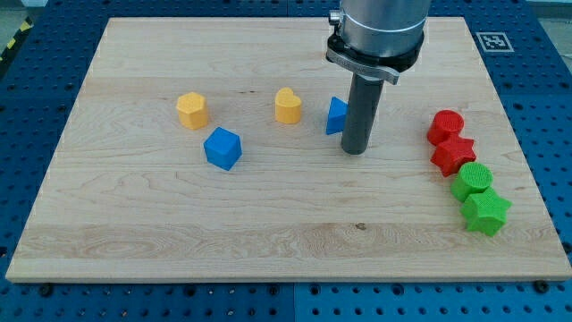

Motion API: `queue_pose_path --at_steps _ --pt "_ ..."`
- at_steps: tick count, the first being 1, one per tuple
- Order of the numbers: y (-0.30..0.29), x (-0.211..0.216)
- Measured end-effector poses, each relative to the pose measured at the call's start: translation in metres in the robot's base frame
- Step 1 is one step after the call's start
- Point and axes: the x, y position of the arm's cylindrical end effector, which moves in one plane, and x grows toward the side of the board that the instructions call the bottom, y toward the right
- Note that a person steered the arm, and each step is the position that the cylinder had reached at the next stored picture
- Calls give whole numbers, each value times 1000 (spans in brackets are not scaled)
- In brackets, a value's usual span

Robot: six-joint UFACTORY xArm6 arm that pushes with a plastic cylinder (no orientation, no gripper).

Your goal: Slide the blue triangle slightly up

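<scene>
The blue triangle [336, 116] lies on the wooden board [134, 233] a little right of the middle, partly hidden behind my rod. My tip [356, 150] rests on the board just to the right of and slightly below the triangle, close against its right side. Whether they touch I cannot tell.
A yellow heart-shaped block [288, 105] sits left of the triangle. A yellow hexagon block [192, 111] and a blue cube [222, 148] lie further left. At the right edge stand a red cylinder [445, 127], a red star [454, 155], a green cylinder [471, 181] and a green star [485, 212].
</scene>
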Motion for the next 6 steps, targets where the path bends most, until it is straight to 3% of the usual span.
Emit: queue_pose_path --at_steps 6 --pt "-16 -32"
